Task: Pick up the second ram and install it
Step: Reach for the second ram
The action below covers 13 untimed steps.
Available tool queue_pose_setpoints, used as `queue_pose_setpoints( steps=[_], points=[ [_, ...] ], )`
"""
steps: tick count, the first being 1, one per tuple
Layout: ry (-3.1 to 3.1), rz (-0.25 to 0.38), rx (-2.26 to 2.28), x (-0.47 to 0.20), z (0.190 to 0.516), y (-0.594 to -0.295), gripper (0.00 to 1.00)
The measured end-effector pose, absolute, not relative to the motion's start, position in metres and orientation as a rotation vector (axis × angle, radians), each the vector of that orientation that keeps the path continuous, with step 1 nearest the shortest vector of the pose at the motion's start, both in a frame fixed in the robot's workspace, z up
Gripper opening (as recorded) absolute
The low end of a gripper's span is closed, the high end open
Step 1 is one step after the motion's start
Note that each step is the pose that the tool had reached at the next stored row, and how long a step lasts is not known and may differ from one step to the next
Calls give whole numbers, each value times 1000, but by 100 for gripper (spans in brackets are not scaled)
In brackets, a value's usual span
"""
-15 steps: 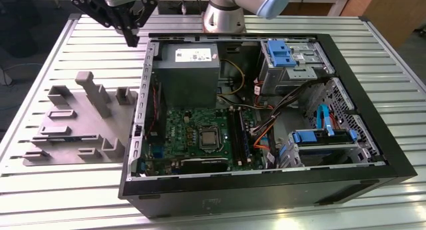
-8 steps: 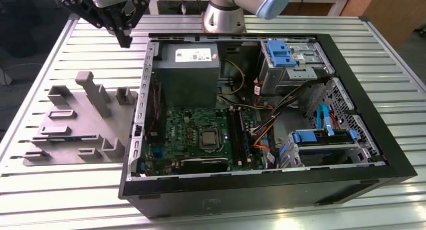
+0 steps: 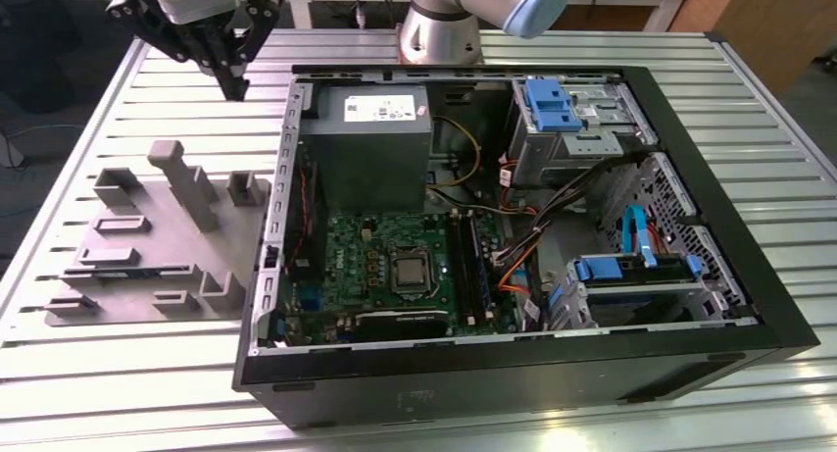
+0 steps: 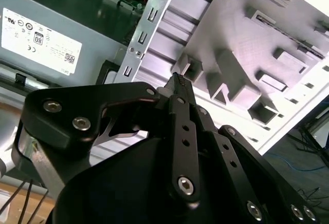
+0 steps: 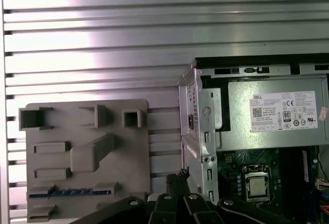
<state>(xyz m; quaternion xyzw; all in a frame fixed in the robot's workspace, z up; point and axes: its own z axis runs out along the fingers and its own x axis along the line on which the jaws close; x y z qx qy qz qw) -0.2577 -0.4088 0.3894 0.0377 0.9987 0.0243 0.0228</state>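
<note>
Pincer (image 3: 235, 85) hangs pinched together, empty; first wrist view shows the second ram (image 5: 67, 192) slotted in grey holder (image 5: 87, 126).

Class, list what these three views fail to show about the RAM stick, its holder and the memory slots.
The second ram: first wrist view, edge-on in the gray holder, so chips and label cannot be made out.
The memory slots: exterior view, too small and dark to tell which are filled.
The gray holder: second wrist view, partly hidden behind the gripper.
The motherboard: first wrist view, cut off by the picture's edge.
</note>
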Motion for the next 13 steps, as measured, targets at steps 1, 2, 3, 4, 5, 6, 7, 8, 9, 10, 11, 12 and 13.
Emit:
queue_pose_setpoints(
  steps=[1,2,3,4,5,6,7,8,9,10,11,12,13],
  points=[
    [3093,75,117,-259,389,-410,11],
    [3093,75,117,-260,389,-411,11],
    [3093,75,117,-262,389,-412,11],
    [3093,75,117,-264,389,-413,11],
    [3093,75,117,-265,388,-414,11],
    [3093,75,117,-267,388,-415,11],
    [3093,75,117,-268,388,-416,11],
    [3093,75,117,-270,388,-416,11],
    [3093,75,117,-271,387,-417,11],
    [3093,75,117,-273,387,-418,11],
    [3093,75,117,-275,387,-419,11],
    [3093,75,117,-276,386,-420,11],
    [3093,75,117,-278,386,-420,11]
  ],
)
